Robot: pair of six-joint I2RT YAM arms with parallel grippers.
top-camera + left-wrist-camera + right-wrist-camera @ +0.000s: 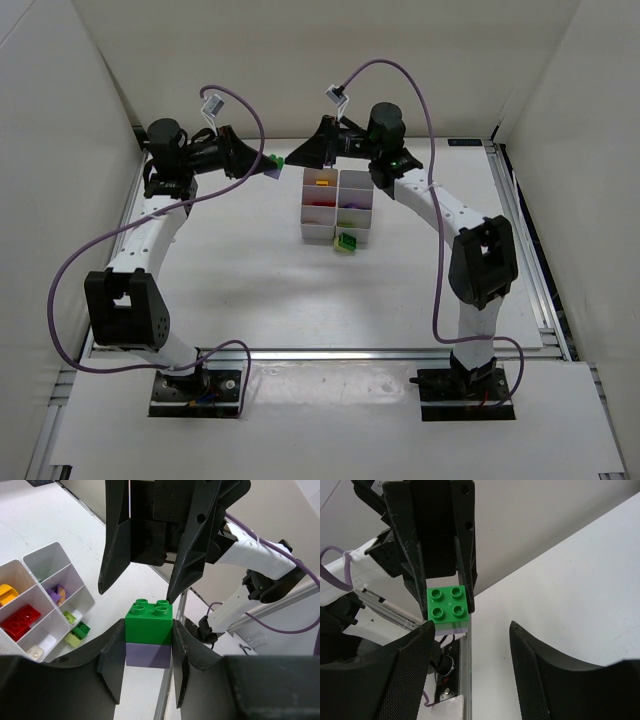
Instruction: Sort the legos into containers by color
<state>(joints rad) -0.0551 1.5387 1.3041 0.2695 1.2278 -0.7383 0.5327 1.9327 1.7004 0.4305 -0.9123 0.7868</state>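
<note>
Glossy plastic green brick point(149, 626), duller lilac brick point(148, 656), matt white table point(250, 290)

The place is a robotics lab test cell. A flat white surface point(300, 290) is boxed in behind and on both sides by plain white panel walls point(60, 110). Bare aluminium frame rails point(540, 290) run along its edges. At its near edge, two white-and-black robot arms point(150, 245) stand bolted to black base plates point(170, 392), trailing loose purple cables point(436, 300).

Your white desk point(240, 290) carries a white six-cell plastic container cluster point(320, 233); small green studded bricks point(347, 242) lie just beside its near-right corner.
</note>
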